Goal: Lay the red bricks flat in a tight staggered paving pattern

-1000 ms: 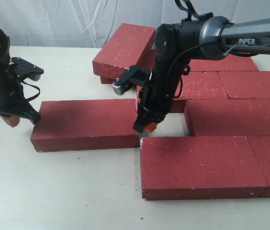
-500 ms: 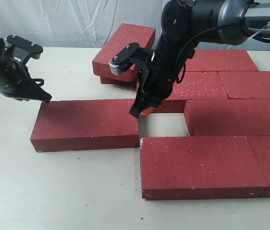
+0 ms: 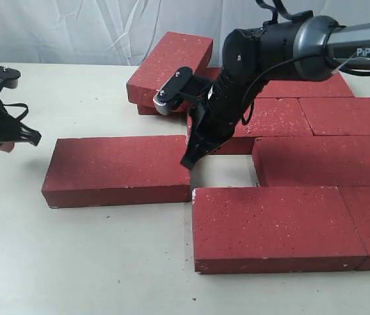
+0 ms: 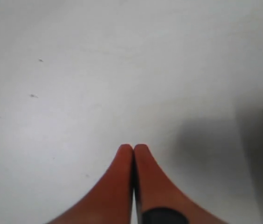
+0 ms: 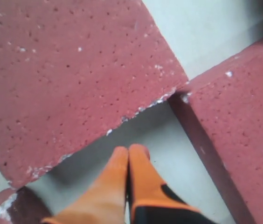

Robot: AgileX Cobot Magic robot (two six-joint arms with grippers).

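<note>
Counting about nine red bricks [image 3: 116, 169]; left hand [image 4: 132, 150], right hand [image 5: 129, 153], both closed.

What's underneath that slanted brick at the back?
The slanted brick lies on another red brick. Only a strip of that lower brick peeks out beneath its near end. The rest is covered, and the right arm blocks what lies under its other side.

Dark-red, grainy, white-speckled, chipped along edges. On the right, red bricks [image 3: 273, 226] flat in tight staggered rows. At left, loose brick [image 3: 116, 169] flat, a gap short of the middle row. Behind, tilted brick [image 3: 170, 64] propped on another.
</note>
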